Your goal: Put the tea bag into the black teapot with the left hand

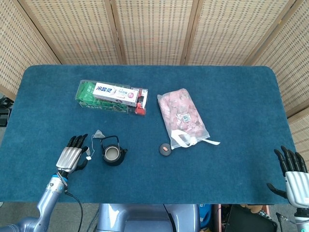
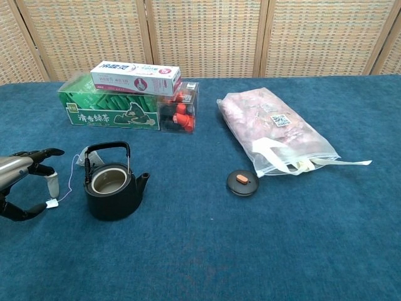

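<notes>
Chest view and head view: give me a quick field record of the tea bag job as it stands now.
left hand: open, fingers spread beside the tea bag's tag, nothing gripped
right hand: open, at the table's near right corner
small white tea bag: on the blue cloth, behind-left of the teapot
paper tag on string: lying by the left hand's fingertips
black teapot: upright, lid off, handle raised
round black lid with red knob: on the cloth, right of the teapot
step: tea bag not yet picked up
</notes>
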Robot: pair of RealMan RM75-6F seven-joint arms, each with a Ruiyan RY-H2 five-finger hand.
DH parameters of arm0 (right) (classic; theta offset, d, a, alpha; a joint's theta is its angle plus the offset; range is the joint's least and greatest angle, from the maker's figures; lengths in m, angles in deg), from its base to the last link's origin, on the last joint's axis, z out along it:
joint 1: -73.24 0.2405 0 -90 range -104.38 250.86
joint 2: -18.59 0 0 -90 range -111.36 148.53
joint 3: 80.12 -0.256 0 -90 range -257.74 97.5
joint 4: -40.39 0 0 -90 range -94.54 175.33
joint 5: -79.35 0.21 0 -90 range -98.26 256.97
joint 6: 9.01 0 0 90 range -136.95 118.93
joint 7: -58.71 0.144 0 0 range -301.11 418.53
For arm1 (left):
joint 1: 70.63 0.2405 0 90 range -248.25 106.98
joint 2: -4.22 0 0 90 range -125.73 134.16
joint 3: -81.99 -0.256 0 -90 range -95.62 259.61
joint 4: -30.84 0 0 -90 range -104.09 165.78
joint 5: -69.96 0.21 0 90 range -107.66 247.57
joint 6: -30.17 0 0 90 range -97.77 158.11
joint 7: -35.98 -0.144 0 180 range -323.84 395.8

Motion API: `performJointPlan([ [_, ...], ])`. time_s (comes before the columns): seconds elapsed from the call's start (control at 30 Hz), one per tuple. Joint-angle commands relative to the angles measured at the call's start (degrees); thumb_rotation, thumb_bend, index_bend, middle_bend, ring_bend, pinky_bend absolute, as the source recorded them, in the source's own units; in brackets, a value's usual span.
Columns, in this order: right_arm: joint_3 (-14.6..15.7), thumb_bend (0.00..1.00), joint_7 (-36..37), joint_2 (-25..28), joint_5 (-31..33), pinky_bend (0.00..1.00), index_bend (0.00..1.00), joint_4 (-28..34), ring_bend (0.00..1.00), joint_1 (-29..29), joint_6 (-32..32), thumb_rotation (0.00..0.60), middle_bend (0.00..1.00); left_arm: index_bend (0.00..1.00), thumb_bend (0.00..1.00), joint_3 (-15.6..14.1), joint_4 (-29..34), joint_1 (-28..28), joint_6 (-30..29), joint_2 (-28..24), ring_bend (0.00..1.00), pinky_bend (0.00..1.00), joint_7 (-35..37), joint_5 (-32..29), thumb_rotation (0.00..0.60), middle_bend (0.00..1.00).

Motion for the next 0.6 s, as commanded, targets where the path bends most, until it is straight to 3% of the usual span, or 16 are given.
performJointPlan([
  [0.03, 0.0, 0.00, 0.0, -0.1, 0.1, 0.00, 0.03, -0.1, 0.00, 0.0, -0.1, 0.600, 0.08, 0.48, 0.42, -0.1, -0.1, -0.1, 0.2, 0.1, 0.00, 0.00, -0.1, -0.2, 0.600, 0.00],
  [0.6, -0.1, 0.00, 0.4, -0.2, 0.4, 0.00, 0.03, -0.5, 0.00, -0.3, -0.1, 0.600, 0.08, 0.52, 0.42, -0.6, -0.2, -0.4, 0.8, 0.6, 0.00, 0.00, -0.9, -1.7, 0.600, 0.00],
])
